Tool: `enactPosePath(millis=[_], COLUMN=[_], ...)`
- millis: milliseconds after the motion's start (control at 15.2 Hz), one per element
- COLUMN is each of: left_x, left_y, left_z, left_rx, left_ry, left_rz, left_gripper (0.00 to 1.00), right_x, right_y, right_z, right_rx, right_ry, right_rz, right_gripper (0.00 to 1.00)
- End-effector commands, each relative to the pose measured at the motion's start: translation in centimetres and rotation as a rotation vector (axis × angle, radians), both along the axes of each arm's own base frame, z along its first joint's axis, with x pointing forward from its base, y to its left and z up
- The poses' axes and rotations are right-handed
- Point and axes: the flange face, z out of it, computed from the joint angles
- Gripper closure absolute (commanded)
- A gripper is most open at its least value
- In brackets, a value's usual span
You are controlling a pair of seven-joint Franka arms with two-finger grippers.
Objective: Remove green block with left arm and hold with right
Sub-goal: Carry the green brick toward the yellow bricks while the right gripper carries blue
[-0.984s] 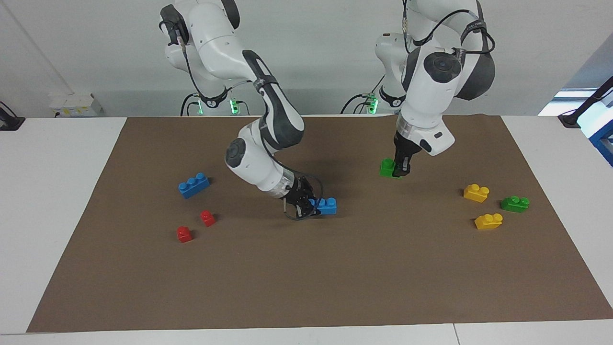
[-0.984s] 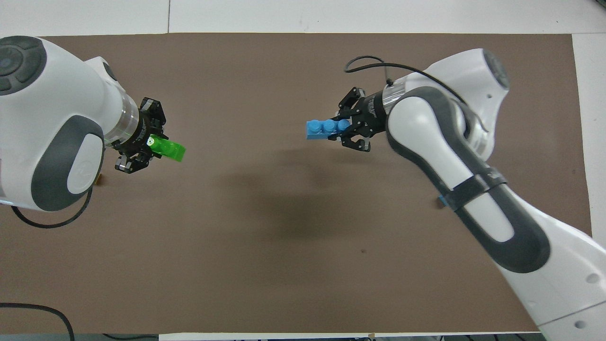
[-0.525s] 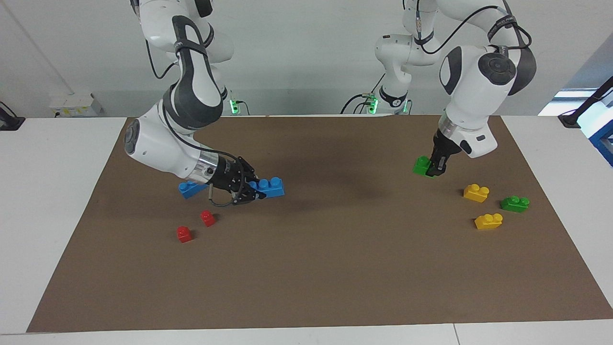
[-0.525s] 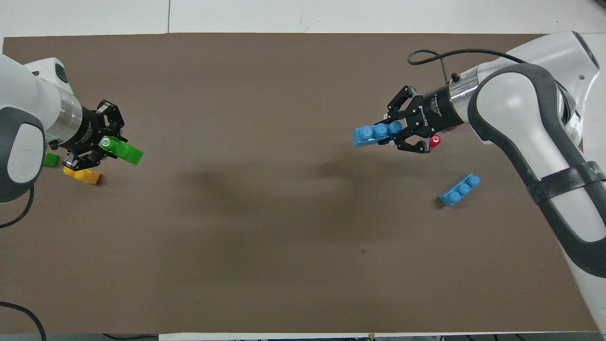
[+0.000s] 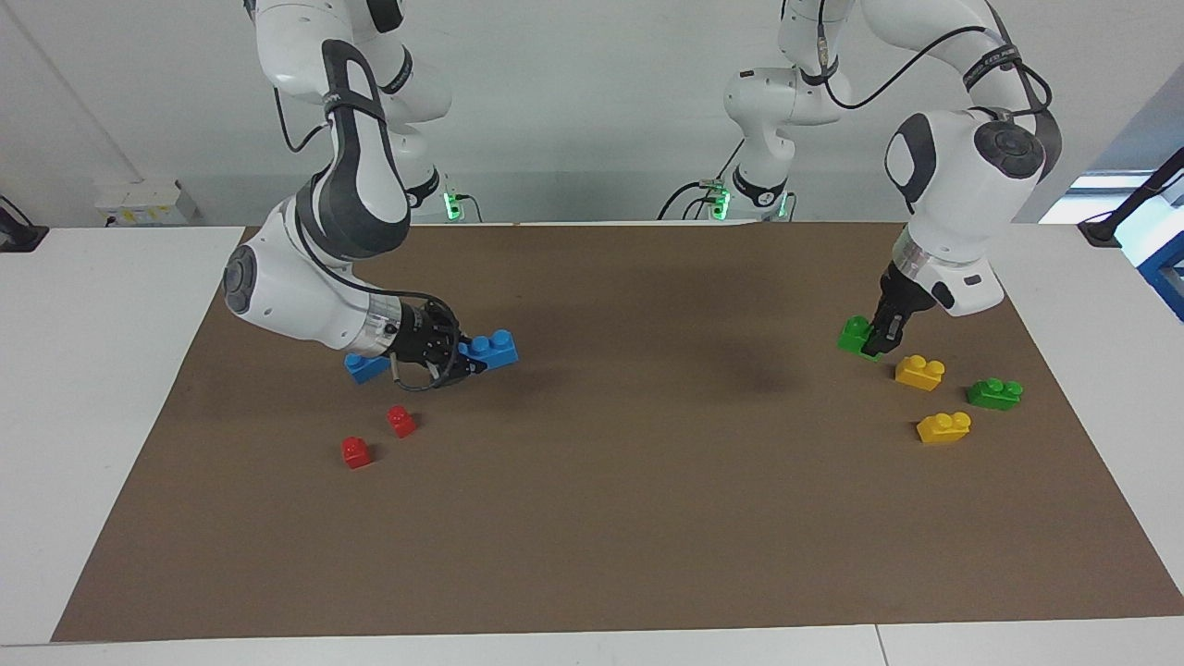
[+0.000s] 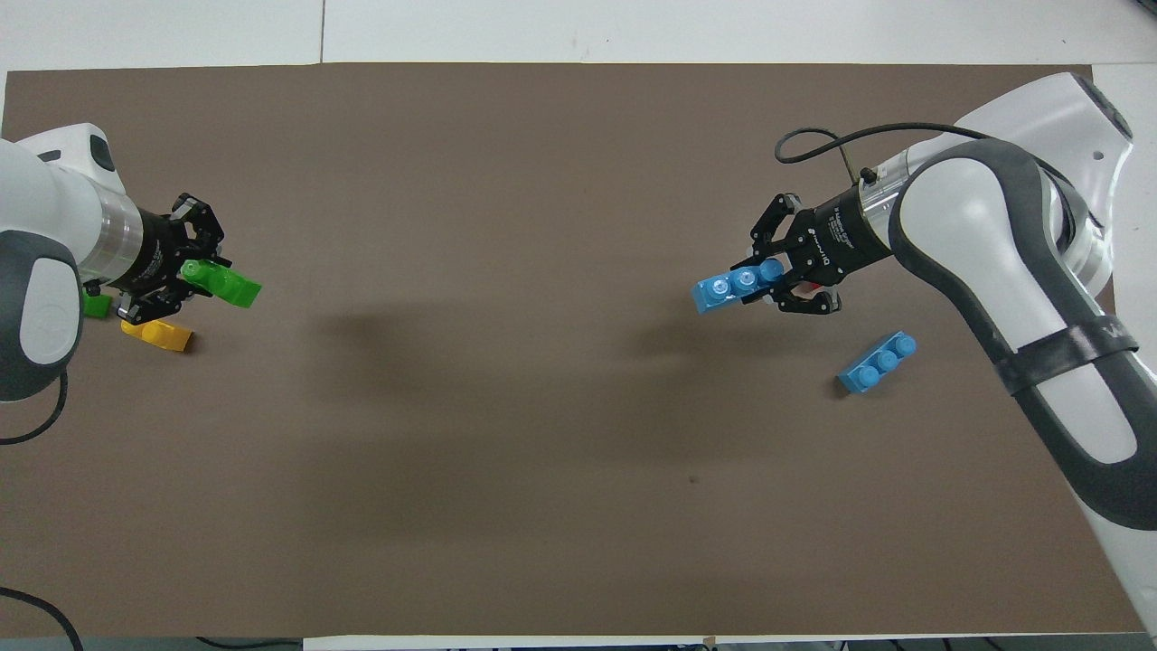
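The bright green block [image 5: 853, 333] [image 6: 237, 289] hangs well above the mat, with my left gripper [image 5: 875, 344] [image 6: 201, 273] shut on one end of it. It is over the left arm's end of the table, close beside a yellow brick [image 5: 919, 372]. My right gripper [image 5: 468, 357] [image 6: 770, 277] is shut on a blue three-stud brick [image 5: 495, 348] [image 6: 723, 291], held well up and tilted over the mat toward the right arm's end. The two held bricks are far apart.
A second blue brick [image 5: 365, 367] [image 6: 877, 362] lies under the right wrist. Two red bricks [image 5: 400, 421] [image 5: 355, 452] sit farther from the robots. Another yellow brick [image 5: 943, 426] and a darker green brick [image 5: 994, 393] lie by the left gripper, on the brown mat [image 5: 647, 518].
Both arms have swung apart toward their own ends of the table. The left carried the green block to beside the yellow bricks; the right carried the blue brick toward the other blue brick.
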Motion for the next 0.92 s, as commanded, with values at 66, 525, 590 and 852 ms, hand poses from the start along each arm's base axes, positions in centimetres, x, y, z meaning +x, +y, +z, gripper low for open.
enactPosePath(millis=[66,525,590,852], left_x=[-0.6,0.3,0.4,1.0], left_y=[1.2,2.7,2.8,3.8], left_z=[-1.7,-6.1,-6.4,-8.0], left_rx=[-0.009,-0.005,-0.003,-0.001], left_ry=[-0.029,-0.019,-0.026,-0.038], left_rz=[-0.022,-0.039,-0.039,-0.029], left_gripper=[1.00,1.00,1.00,1.00], right_x=[-2.0,-3.4,-3.7,-3.8], right_y=[-4.0,-7.2,-7.2,-7.5], right_z=[-0.5,-3.6,-4.1,-4.8], right_rx=[0.010,0.039,0.037,0.028], right_ry=[-0.015,-0.014,-0.015,-0.016], right_rz=[0.011,0.046,0.049,0.058], right_gripper=[0.97,0.95,0.95,0.95])
